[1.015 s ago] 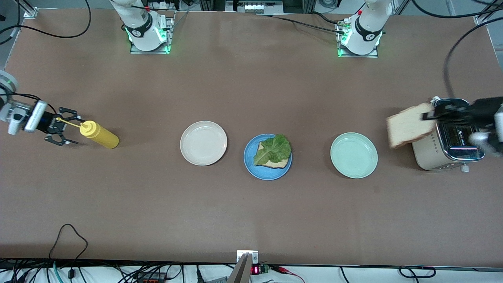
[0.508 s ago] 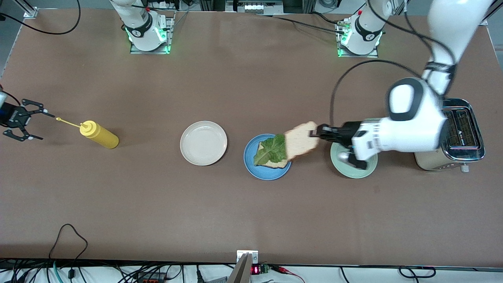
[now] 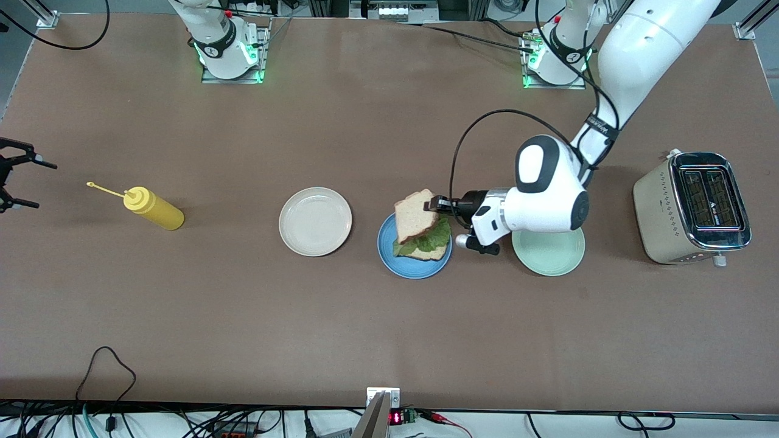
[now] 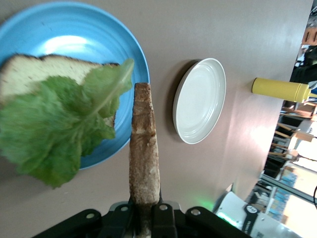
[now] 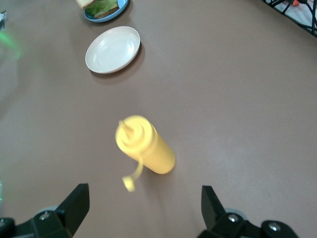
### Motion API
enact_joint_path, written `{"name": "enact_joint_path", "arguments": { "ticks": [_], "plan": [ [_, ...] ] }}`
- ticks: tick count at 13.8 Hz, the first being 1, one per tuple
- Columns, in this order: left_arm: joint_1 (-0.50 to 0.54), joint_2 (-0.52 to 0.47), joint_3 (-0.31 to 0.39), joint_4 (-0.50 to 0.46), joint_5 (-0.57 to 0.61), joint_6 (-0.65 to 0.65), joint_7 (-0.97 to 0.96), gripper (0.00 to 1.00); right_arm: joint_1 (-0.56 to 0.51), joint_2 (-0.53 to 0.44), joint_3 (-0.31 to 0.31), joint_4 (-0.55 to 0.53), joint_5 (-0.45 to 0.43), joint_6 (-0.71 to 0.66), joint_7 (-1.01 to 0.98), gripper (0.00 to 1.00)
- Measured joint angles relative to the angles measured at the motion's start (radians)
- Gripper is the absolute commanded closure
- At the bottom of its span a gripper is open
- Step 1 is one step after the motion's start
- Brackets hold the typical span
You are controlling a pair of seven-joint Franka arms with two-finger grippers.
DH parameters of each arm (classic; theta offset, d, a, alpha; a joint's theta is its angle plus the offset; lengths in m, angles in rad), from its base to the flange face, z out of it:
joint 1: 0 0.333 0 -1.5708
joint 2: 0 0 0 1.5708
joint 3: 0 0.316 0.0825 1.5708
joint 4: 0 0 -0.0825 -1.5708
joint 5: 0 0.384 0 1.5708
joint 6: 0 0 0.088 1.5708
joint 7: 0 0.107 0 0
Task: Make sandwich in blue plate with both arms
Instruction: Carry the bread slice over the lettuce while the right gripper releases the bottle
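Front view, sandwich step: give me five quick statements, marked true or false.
1. The left hand grips a bread slice by its edge over the blue plate. True.
2. The lettuce leaf lies on a bread slice already in the blue plate. True.
3. The right hand holds the yellow squeeze bottle. False: it is open and apart from the bottle, which lies on the table.
4. The cream-white plate holds lettuce. False: nothing lies in it.
5. The toaster stands between the cream-white plate and the blue plate. False: it stands at the left arm's end of the table.
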Motion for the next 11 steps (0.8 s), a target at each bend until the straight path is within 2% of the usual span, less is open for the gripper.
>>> {"name": "enact_joint_path", "arguments": {
  "ticks": [2,5,6,9,11],
  "plan": [
    [0.0,0.02,0.001,0.0,-0.007,0.019,0.0,1.0,0.1,-0.075,-0.009,0.023,-0.05,-0.032,0.211,0.0],
    [0.0,0.041,0.001,0.004,-0.007,0.048,0.002,1.0,0.306,-0.179,-0.064,0.046,-0.145,-0.04,0.569,0.0],
    [0.0,0.046,0.001,0.011,-0.007,0.055,0.002,1.0,0.384,-0.201,-0.098,0.056,-0.172,-0.045,0.683,0.0],
    [0.0,0.05,0.001,0.041,-0.007,0.056,0.003,1.0,0.624,-0.223,-0.257,0.091,-0.235,-0.086,0.943,0.0],
    [0.0,0.059,0.003,0.046,-0.007,0.056,0.003,0.99,0.694,-0.223,-0.294,0.116,-0.291,-0.118,1.085,0.0]
  ]
}}
